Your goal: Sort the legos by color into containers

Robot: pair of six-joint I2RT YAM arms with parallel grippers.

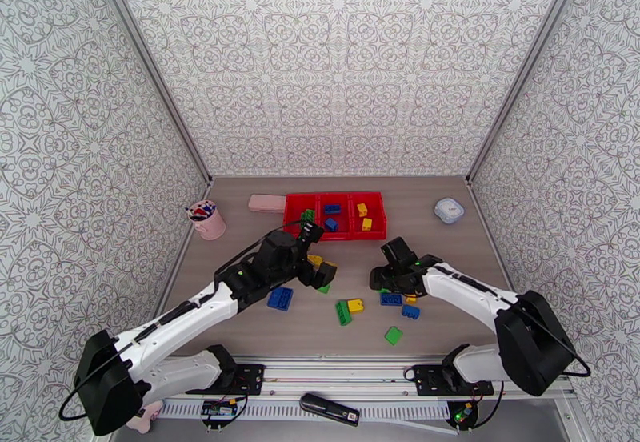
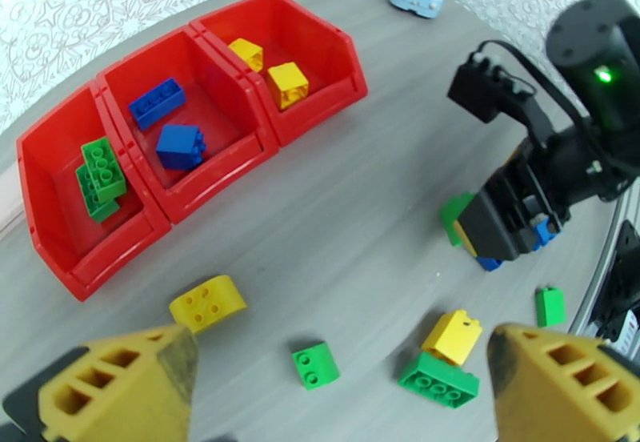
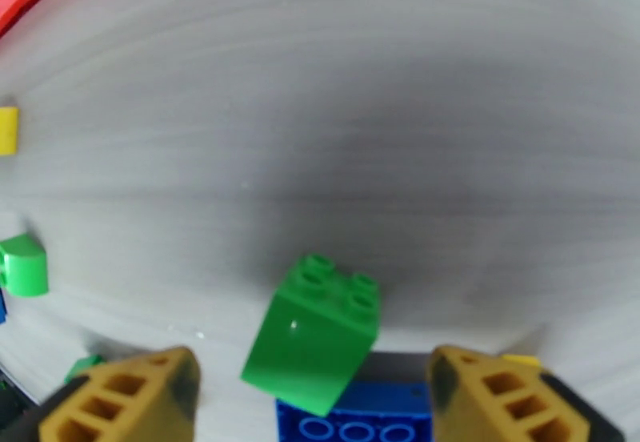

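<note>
The red containers (image 1: 334, 215) stand in a row at the back; in the left wrist view (image 2: 264, 127) the left bin holds green legos (image 2: 100, 175), the middle blue (image 2: 172, 127), the right yellow (image 2: 276, 75). My left gripper (image 1: 320, 274) (image 2: 340, 355) hangs open above a rounded yellow brick (image 2: 208, 301), a small green brick (image 2: 314, 364) and a yellow brick on a green one (image 2: 453, 335). My right gripper (image 1: 382, 279) (image 3: 308, 371) is low over the table, its open fingers (image 3: 128, 399) either side of a tilted green brick (image 3: 316, 331) that leans on a blue brick (image 3: 360, 423), without touching it.
Loose legos lie mid-table: blue (image 1: 280, 298), green (image 1: 343, 312), yellow (image 1: 355, 305), blue (image 1: 410, 311), green (image 1: 393, 335). A pink cup (image 1: 207, 220) stands back left beside a pink block (image 1: 266, 202); a small white round box (image 1: 449, 210) is back right.
</note>
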